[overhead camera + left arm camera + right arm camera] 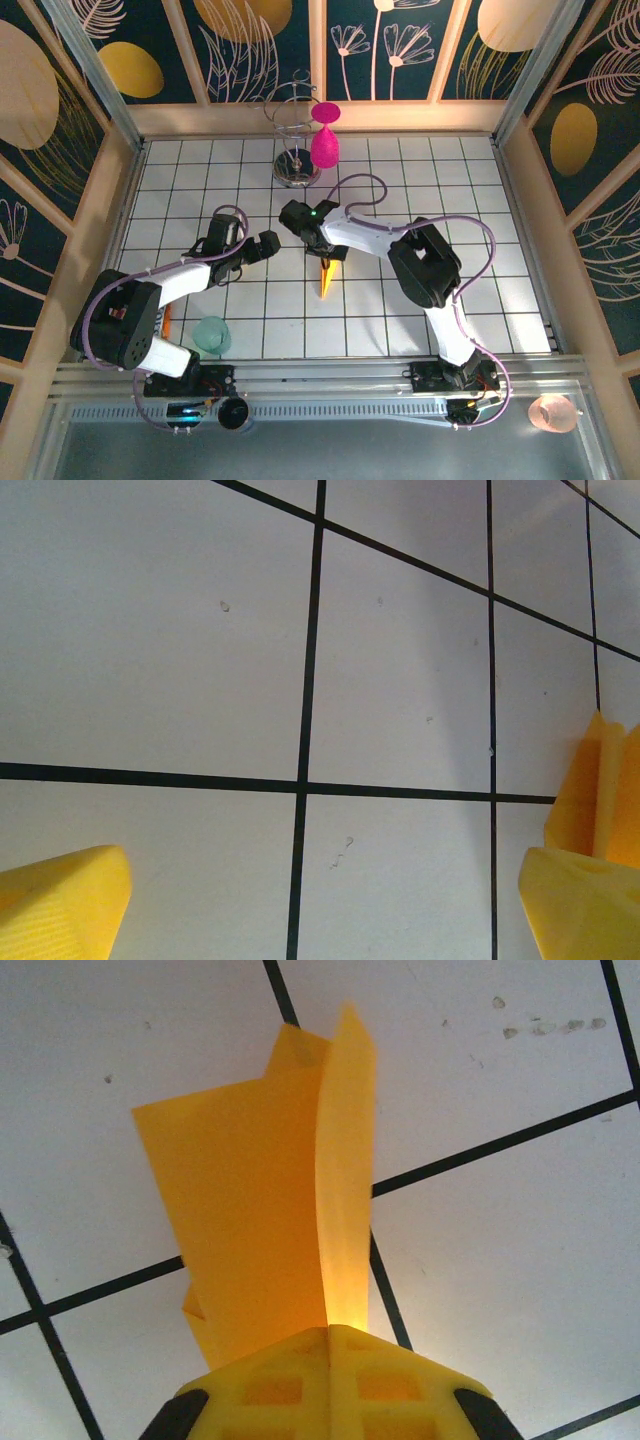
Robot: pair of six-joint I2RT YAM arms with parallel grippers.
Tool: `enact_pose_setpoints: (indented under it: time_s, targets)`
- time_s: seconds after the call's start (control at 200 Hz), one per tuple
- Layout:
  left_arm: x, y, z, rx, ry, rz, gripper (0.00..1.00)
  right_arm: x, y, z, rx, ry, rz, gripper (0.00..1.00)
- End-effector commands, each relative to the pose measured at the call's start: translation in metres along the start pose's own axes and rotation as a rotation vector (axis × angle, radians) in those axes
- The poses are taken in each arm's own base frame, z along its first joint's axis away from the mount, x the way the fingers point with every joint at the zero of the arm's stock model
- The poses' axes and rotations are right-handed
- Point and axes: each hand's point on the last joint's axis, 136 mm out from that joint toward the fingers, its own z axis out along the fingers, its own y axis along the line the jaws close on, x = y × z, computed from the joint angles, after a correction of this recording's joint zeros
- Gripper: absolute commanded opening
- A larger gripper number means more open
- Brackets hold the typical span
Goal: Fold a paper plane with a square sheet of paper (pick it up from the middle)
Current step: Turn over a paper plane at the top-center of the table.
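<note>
Yellow-fingered and hovering at left over the white gridded table: holding the left gripper with jaws standing spread wide, fingers well apart, gripping nothing. Showing just right of it, near the table's middle: the paper plane, narrow, creased, tip pointing toward the near edge. Pinching its folded far end with the right gripper, jaws pressing together on the orange-yellow layers, flaps parting along a centre crease.
</note>
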Motion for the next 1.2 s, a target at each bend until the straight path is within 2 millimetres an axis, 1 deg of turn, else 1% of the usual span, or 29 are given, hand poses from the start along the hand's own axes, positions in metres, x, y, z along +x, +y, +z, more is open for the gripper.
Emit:
enact_pose_setpoints:
  time_s: [0.0, 0.095, 0.145, 0.205, 0.245, 0.34, 0.385, 0.4, 0.446, 0.581, 0.646, 0.711, 0.801, 0.891, 0.996, 1.101, 1.191]
  targets:
    - [-0.012, -0.006, -0.003, 0.027, -0.043, -0.017, 0.99, -0.03, 0.0, -0.029, -0.058, -0.094, 0.009, 0.0]
    - [-0.018, -0.006, -0.008, 0.02, -0.07, -0.029, 0.99, -0.052, 0.011, -0.047, -0.154, -0.149, -0.027, 0.0]
    - [-0.021, -0.005, -0.011, 0.016, -0.086, -0.041, 0.99, -0.065, 0.022, -0.059, -0.241, -0.183, -0.055, 0.0]
    - [-0.027, -0.004, -0.016, 0.011, -0.11, -0.056, 0.99, -0.074, 0.037, -0.073, -0.371, -0.207, -0.111, 0.0]
    - [-0.03, -0.003, -0.019, 0.007, -0.128, -0.066, 0.99, -0.077, 0.047, -0.082, -0.458, -0.215, -0.135, 0.0]
    - [-0.039, -0.008, -0.029, 0.023, -0.173, -0.078, 0.99, -0.081, 0.059, -0.097, -0.647, -0.222, -0.151, 0.0]
    - [-0.042, -0.011, -0.032, 0.036, -0.186, -0.083, 0.99, -0.077, 0.063, -0.099, -0.735, -0.203, -0.15, 0.0]
    - [-0.042, -0.012, -0.033, 0.04, -0.191, -0.085, 0.99, -0.079, 0.063, -0.1, -0.755, -0.209, -0.144, 0.0]
    - [-0.044, -0.015, -0.035, 0.051, -0.199, -0.09, 0.99, -0.074, 0.067, -0.102, -0.839, -0.186, -0.146, 0.0]
    - [-0.043, -0.029, -0.034, 0.131, -0.182, -0.096, 0.97, -0.059, 0.069, -0.095, -0.985, -0.13, -0.141, 0.0]
    - [-0.041, -0.037, -0.033, 0.183, -0.166, -0.099, 0.92, -0.054, 0.069, -0.091, -1.039, -0.106, -0.135, 0.0]
    - [-0.039, -0.044, -0.031, 0.226, -0.144, -0.107, 0.89, -0.047, 0.065, -0.083, -1.073, -0.076, -0.119, 0.0]
    - [-0.033, -0.055, -0.026, 0.294, -0.1, -0.125, 0.82, -0.039, 0.061, -0.074, -1.118, -0.039, -0.1, 0.0]
    - [-0.024, -0.06, -0.019, 0.328, -0.05, -0.155, 0.74, -0.034, 0.053, -0.065, -1.153, -0.013, -0.07, 0.0]
    - [-0.011, -0.063, -0.009, 0.342, -0.002, -0.185, 0.69, -0.029, 0.044, -0.054, -1.179, 0.019, -0.035, 0.0]
    - [0.0, -0.07, -0.002, 0.363, 0.032, -0.199, 0.67, -0.023, 0.038, -0.043, -1.188, 0.053, -0.019, 0.0]
    - [0.012, -0.075, 0.007, 0.348, 0.068, -0.197, 0.67, -0.02, 0.033, -0.036, -1.194, 0.078, -0.006, 0.0]
